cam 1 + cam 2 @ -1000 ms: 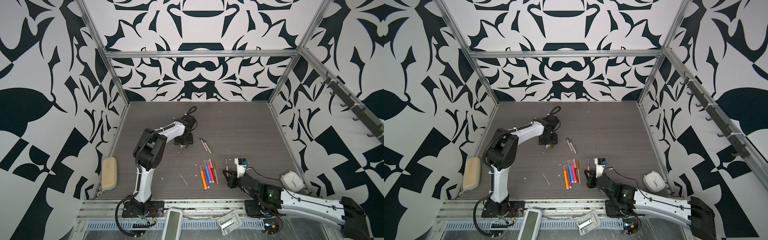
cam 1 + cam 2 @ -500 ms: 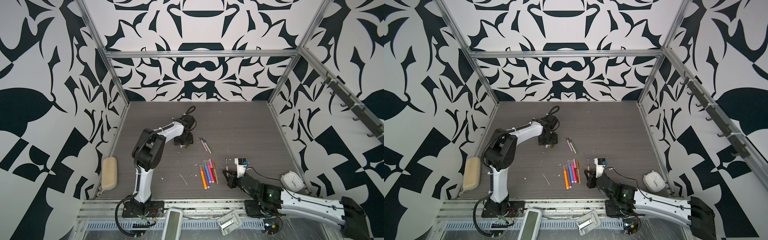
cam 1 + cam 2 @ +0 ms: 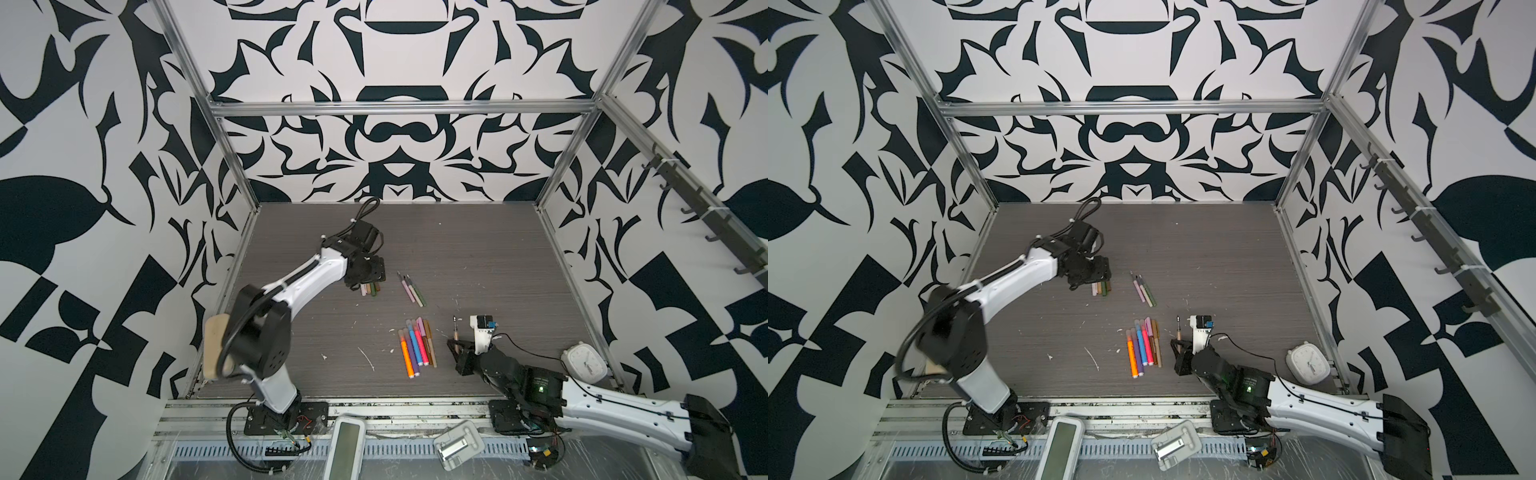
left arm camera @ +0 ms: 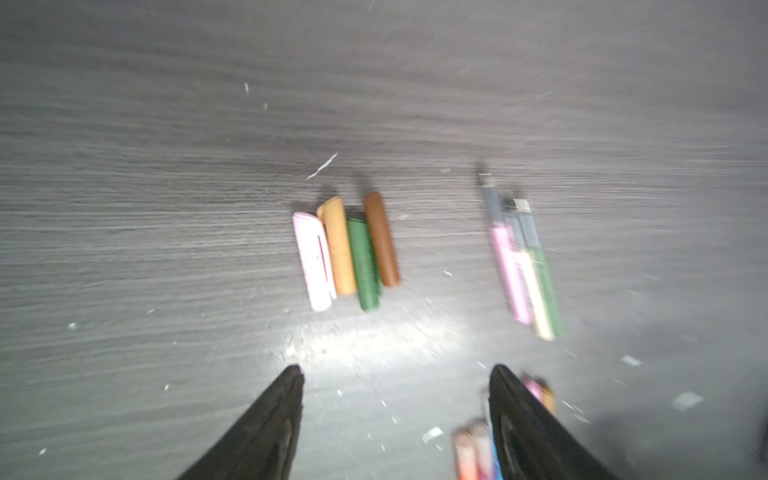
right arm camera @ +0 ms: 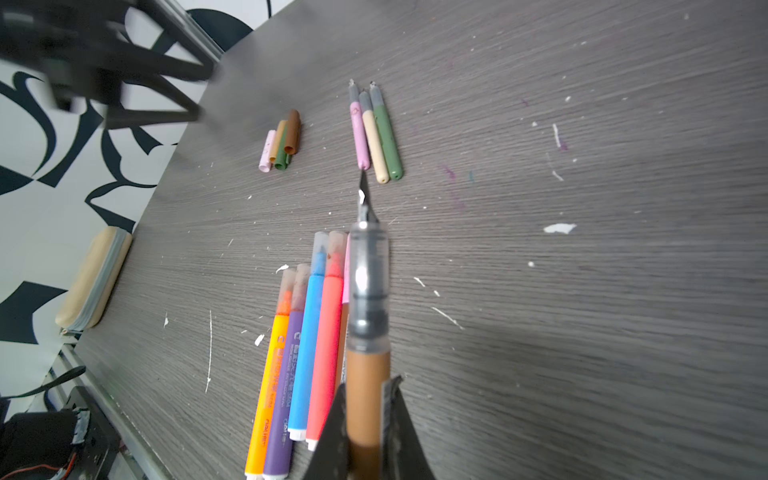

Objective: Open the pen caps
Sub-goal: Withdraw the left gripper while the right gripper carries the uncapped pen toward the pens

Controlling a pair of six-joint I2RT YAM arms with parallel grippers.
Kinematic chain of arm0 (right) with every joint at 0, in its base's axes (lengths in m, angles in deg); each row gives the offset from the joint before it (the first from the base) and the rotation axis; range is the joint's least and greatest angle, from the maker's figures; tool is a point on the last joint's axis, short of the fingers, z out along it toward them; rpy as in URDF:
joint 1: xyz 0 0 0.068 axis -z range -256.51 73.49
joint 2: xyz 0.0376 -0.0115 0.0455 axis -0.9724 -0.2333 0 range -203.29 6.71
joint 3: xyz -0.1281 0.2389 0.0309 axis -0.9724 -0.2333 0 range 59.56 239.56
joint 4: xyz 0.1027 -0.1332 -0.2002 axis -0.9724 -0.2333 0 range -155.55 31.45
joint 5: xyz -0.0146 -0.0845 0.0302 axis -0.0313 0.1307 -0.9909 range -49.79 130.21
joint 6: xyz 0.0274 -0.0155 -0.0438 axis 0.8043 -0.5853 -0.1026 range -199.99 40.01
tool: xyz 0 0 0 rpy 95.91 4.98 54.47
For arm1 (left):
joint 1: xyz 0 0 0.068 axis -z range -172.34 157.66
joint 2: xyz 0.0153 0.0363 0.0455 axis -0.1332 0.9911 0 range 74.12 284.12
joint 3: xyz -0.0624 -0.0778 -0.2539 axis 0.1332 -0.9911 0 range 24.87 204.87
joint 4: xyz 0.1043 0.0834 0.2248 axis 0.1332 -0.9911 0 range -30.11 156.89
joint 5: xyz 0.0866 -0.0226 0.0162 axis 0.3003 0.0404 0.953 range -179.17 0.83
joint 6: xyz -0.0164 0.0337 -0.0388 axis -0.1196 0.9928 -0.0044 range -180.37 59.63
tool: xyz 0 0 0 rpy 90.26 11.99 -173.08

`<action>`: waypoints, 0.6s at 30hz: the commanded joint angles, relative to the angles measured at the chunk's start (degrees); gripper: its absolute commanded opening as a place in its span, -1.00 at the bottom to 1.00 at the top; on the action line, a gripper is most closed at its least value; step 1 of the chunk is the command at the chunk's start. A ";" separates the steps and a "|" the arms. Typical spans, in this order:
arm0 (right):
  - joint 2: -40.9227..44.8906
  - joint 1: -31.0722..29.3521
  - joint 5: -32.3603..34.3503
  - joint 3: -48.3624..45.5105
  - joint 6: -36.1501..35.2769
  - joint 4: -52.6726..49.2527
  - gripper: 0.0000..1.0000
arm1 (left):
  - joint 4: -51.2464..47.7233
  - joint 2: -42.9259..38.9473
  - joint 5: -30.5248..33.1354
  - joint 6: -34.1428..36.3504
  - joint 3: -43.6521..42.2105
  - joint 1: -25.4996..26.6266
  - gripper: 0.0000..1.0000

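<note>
My right gripper (image 5: pixel 368 384) is clamped tight on the brown pen (image 5: pixel 368 353), its nib bare, well apart from the four loose caps (image 4: pixel 347 249). My left gripper (image 4: pixel 397 370) hangs close by those caps, jaws spread wide, holding nothing. I judge this pen uncapped. Next I lay it beside the three bare pens (image 5: pixel 376 133) flanking the caps, then fetch a capped marker (image 5: pixel 309 332).

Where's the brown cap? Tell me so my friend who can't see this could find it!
Start at the dark wooden table and find the left gripper, hanging open over its left side. Just by it, four loose caps lie in a row. The brown cap is the only brown one, at the end opposite the pink cap.
</note>
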 commanded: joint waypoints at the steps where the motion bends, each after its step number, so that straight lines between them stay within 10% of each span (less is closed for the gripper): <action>1: 0.36 6.33 -3.90 5.67 -2.55 -4.01 -1.00 | 8.35 -13.72 -2.93 -1.60 -11.97 0.20 0.46; 9: -21.71 35.63 -34.78 20.07 -18.44 -4.00 -1.00 | 21.08 -45.18 -0.45 -4.52 -40.92 0.99 0.48; 18: -54.56 39.63 -46.17 38.87 -28.48 -3.02 -1.00 | 18.24 -54.15 1.57 -0.63 -47.62 0.99 0.48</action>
